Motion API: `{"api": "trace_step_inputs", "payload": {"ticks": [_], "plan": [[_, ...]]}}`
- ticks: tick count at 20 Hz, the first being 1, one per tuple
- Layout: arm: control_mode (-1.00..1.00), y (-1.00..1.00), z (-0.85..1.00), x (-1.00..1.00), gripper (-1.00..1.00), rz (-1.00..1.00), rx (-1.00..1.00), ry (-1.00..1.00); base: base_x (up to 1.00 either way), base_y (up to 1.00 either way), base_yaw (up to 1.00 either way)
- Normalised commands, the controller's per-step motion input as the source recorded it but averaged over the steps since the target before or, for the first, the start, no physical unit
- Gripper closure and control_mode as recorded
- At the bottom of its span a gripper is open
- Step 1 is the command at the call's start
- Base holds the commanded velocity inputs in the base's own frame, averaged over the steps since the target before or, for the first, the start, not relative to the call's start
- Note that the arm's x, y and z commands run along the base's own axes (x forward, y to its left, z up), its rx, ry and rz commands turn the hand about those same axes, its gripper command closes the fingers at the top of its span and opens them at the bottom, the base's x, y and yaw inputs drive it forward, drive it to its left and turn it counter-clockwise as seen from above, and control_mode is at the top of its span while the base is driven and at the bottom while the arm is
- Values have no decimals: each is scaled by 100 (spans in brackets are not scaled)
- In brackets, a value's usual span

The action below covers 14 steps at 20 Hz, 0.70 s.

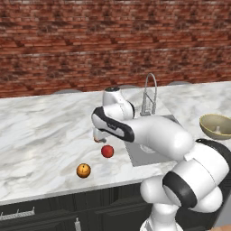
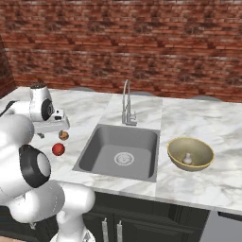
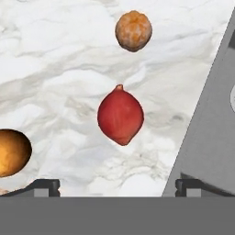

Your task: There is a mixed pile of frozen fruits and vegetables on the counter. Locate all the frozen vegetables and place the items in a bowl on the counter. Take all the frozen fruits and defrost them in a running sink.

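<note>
Inside the bowl (image 2: 191, 153) at right sits the mushroom (image 2: 187, 158). Left of the sink (image 2: 120, 152), red ball (image 3: 120, 115) and both orange balls (image 3: 133, 30) wait on the bench (image 1: 40, 131); hand (image 3: 117, 186) hovers wide open, empty.

In the left base view the arm covered most of the sink (image 1: 149, 155) and part of the small brownish-orange ball (image 1: 97, 140). The hand view's edge cropped the larger orange ball (image 3: 11, 152) left of the red ball (image 3: 120, 115).
</note>
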Motion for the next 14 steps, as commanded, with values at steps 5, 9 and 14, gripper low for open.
{"api": "trace_step_inputs", "payload": {"ticks": [5,9,14], "plan": [[-100,0,-28,18,-100,1,-5,-3,0,0,0],[-100,0,-40,22,-100,0,-2,0,0,0,0],[-100,0,-43,9,-100,0,0,2,0,0,0]]}}
